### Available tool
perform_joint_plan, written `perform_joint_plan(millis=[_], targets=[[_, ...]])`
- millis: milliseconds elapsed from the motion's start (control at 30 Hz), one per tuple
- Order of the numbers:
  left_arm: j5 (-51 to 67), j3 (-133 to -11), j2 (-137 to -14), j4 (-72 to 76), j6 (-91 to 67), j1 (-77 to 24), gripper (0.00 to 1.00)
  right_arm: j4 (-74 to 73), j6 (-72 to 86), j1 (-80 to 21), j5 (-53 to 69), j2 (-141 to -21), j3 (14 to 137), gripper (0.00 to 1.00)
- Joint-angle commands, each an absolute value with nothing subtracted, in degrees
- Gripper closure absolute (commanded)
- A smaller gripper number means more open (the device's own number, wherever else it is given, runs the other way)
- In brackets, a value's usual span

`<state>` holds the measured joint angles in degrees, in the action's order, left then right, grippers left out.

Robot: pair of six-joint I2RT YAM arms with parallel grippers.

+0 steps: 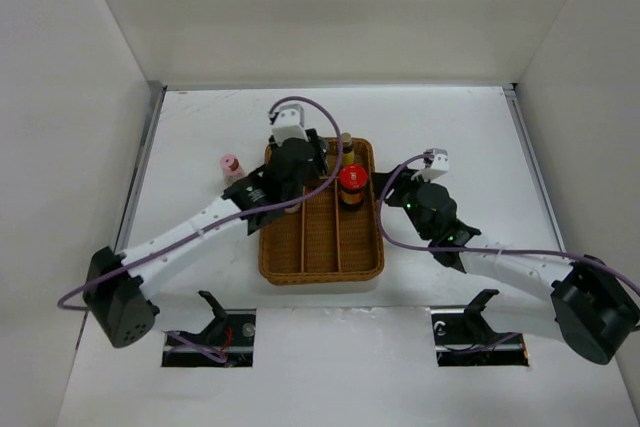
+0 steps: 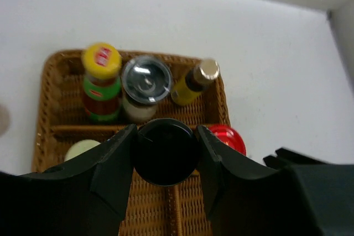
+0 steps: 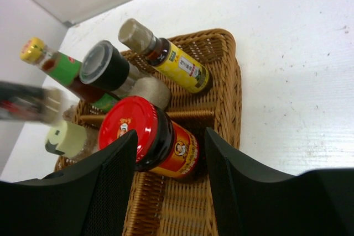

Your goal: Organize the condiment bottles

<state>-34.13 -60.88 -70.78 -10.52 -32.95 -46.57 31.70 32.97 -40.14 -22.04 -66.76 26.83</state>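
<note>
Top external, left arm: reaching over the far-left part of the wicker tray (image 1: 320, 275), with the left gripper (image 1: 300, 172) hanging above it.
Top external, right arm: waiting off the tray's right edge, with the right gripper (image 1: 392, 190) aiming at the red-capped jar (image 1: 351, 181) in the tray's right lane.
Top external, stray: the pink-capped bottle (image 1: 231, 164) is standing off the tray's left side, and the left arm is nearer to it.
Left wrist, jaws: clamping narrowly on the black-capped bottle (image 2: 166, 151), which is hanging upright with its long axis end-on to the camera.
Left wrist, key relation: the held bottle is hanging just on the near side of the tray's cross divider. The yellow-capped bottle (image 2: 101, 62), grey-lidded jar (image 2: 146, 78) and tan-capped bottle (image 2: 202, 73) are filling the far row. The pale-yellow cap (image 2: 82, 148) is flanking the held bottle on the left. The free spot is probably lying straight below.
Left wrist, hidden: the cap is hiding the bottle's body and base, so I cannot tell whether it is touching the tray.
Right wrist, jaws: standing roughly half apart and gripping nothing, framing the red-capped jar with wicker showing beside it.
Right wrist, unclear: a blurred dark shape is showing at the tray's left side, and I cannot tell what it is.
</note>
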Motion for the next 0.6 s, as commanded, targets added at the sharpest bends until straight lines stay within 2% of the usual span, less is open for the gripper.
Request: perform_joint_plan(millis=[0, 367, 567], targets=[[-33.3, -63.2, -74.2, -6.2, -32.2, -48.8, 0.65, 34.4, 33.0, -39.7, -23.5, -64.4, 26.5, 0.44], [-36.5, -58.7, -81.6, -3.6, -33.2, -51.4, 0.65, 34.5, 33.3, -38.9, -23.8, -64.2, 26.2, 0.44], [-34.5, -55.9, -84.9, -0.2, -35.3, -51.2, 0.65, 34.5, 33.4, -38.6, -23.8, -64.2, 26.1, 0.44]])
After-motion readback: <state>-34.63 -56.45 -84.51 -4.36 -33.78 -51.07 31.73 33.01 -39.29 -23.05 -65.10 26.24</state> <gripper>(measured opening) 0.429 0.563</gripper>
